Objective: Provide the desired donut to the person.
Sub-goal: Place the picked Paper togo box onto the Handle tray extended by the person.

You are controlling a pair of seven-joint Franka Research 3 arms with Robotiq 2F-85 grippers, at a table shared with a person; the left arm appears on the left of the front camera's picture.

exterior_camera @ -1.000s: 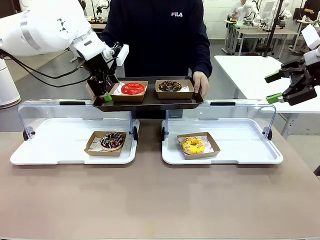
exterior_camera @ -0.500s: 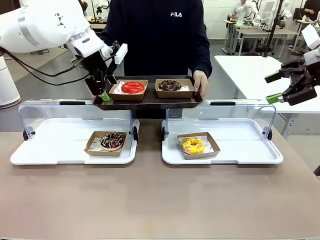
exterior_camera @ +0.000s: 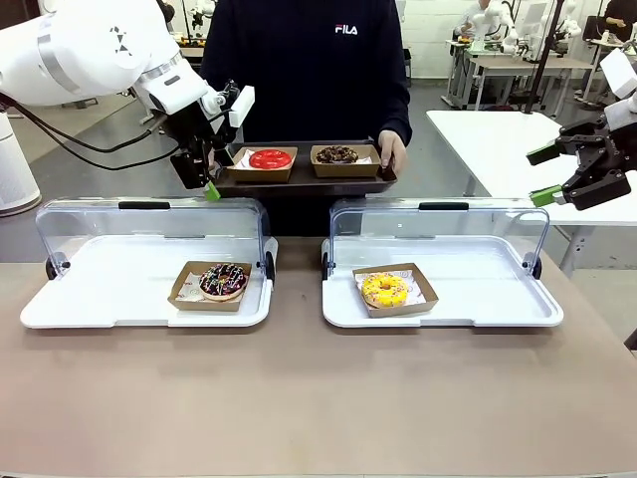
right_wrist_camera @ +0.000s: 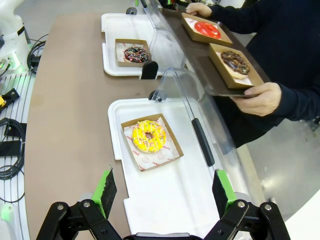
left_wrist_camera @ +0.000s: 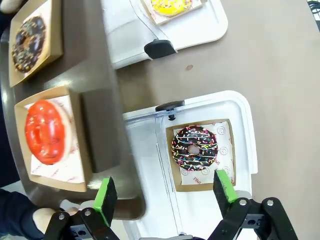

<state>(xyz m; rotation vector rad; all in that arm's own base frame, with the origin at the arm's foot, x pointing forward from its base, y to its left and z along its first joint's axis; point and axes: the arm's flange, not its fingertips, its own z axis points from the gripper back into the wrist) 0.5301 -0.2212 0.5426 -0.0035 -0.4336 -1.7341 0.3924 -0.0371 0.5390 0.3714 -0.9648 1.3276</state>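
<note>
Both grippers have their jaws wide apart and hold nothing. The left gripper hangs in the air just beside the left end of a dark tray, its green pads pointing down toward the table. The right gripper is far at the right side, well apart from the trays, with its fingers pointing to the left.

The person stands at the far side of the table and holds the dark tray with both hands; one hand grips its right end. The long axis of this tray runs left to right, parallel to the table edge. On it two brown paper boxes sit side by side: the left one holds a red donut, the right one holds a chocolate donut.

On the table are two white trays with open clear lids standing up at their far edges. The left white tray holds a sprinkled chocolate donut in a paper box. The right white tray holds a yellow donut in a paper box, which is turned a little askew.

In the left wrist view, the sprinkled chocolate donut lies between the two green pads, well below them.
</note>
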